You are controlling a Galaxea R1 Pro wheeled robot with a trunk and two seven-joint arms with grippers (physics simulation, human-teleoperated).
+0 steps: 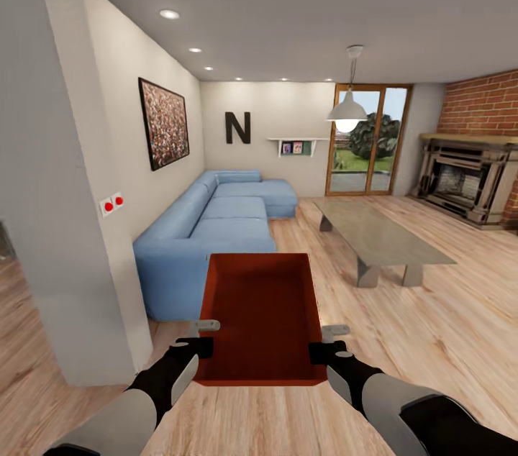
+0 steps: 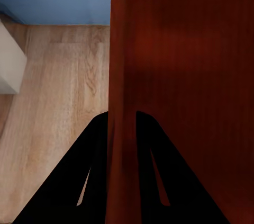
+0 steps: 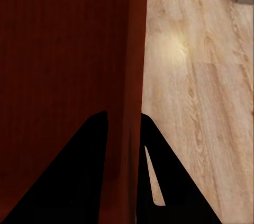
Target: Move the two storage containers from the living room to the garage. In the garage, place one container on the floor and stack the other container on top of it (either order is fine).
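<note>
The robot holds one storage container (image 1: pixel 260 316) up in front of the blue sofa (image 1: pixel 208 226), left gripper (image 1: pixel 203 336) and right gripper (image 1: pixel 326 342) each clamped on a side wall. Still in the living room; the carry to the garage and the stacking remain.

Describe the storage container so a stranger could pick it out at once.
Start at the blue corner sofa along the left wall, then look to the wood floor just in front of it. There the storage container hangs between the left gripper and right gripper, each clamped on a side wall. It is the one red-orange open-topped bin.
</note>
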